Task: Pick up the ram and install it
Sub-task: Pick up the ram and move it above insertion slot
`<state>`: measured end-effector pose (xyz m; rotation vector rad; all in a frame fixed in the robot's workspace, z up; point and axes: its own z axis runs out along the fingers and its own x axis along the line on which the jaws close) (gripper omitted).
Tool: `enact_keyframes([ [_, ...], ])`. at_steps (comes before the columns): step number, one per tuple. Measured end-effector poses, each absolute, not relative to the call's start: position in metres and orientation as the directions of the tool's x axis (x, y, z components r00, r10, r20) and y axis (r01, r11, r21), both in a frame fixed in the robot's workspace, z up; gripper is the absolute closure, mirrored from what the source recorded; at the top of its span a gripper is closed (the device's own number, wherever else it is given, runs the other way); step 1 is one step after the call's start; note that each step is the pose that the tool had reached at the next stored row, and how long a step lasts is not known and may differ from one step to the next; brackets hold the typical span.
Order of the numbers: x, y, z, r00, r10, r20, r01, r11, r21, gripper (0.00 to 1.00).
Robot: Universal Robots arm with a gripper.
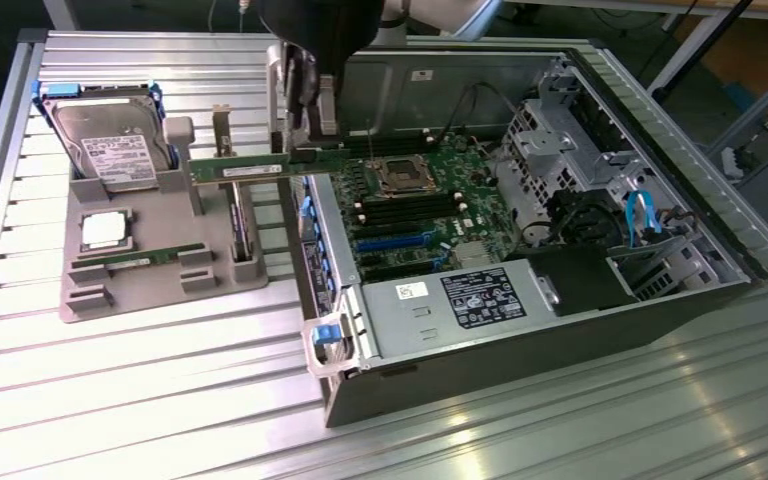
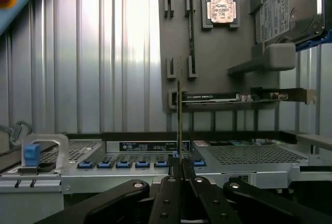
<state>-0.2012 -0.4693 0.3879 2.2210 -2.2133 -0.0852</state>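
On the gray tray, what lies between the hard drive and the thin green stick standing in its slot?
The silver-topped CPU chip lies between the hard drive and the green stick, as the exterior view shows.

The ram was green with a white label; the holder grey; the table ribbed silver.

Nothing can be read: the white label on the hard drive at the upper left of the exterior view, the strip on the ram and the dark label on the power supply carry print too small to tell.
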Motion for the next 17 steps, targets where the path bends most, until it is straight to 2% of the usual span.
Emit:
enact_keyframes([
  [17, -0.155, -0.469, 0.388, 0.003, -0.999, -0.035, -0.999, -0.004, 0.042, 0.88],
])
